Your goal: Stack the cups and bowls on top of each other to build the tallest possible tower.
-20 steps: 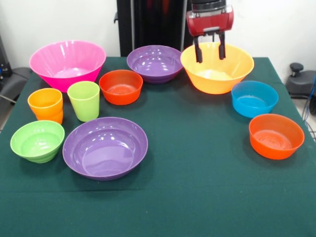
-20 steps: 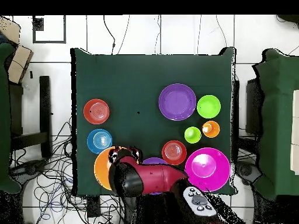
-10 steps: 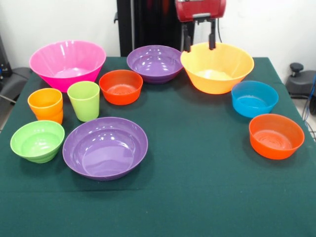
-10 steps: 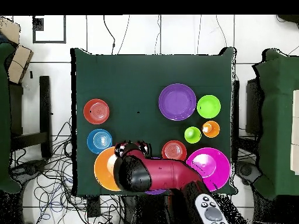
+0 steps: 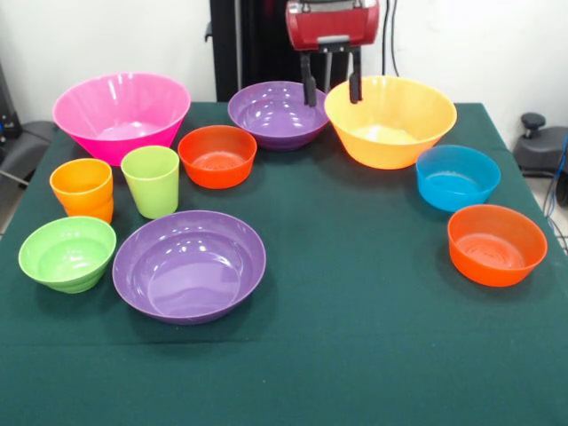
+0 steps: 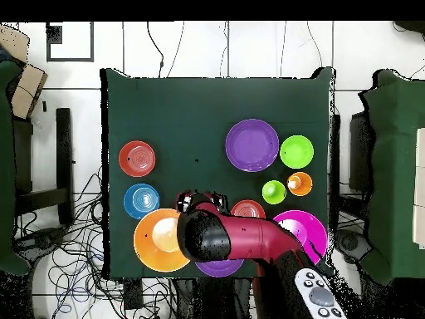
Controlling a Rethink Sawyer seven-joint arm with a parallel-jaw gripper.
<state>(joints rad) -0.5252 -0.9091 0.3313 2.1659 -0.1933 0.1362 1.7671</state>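
My gripper [image 5: 331, 96] hangs open and empty over the gap between the far purple bowl [image 5: 278, 114] and the large yellow-orange bowl [image 5: 390, 120]; the overhead view shows the gripper [image 6: 202, 199] beside that bowl [image 6: 162, 240]. At the left stand the pink bowl [image 5: 122, 113], a red-orange bowl [image 5: 217, 155], the orange cup [image 5: 82, 189], the lime green cup [image 5: 151, 180], the small lime bowl [image 5: 67, 253] and a wide purple bowl [image 5: 189, 264]. The blue bowl [image 5: 457, 177] and another red-orange bowl [image 5: 496, 244] sit at the right. No tower shows; everything stands singly.
A dark green cloth [image 5: 355, 337] covers the table. In the overhead view my arm [image 6: 249, 241] hides most of the far purple bowl and part of the pink bowl [image 6: 305, 237]. Cables lie on the floor [image 6: 75, 274].
The gripper has moved from above the yellow-orange bowl toward the purple bowl beside it, staying open and empty. The bowls and cups have not moved.
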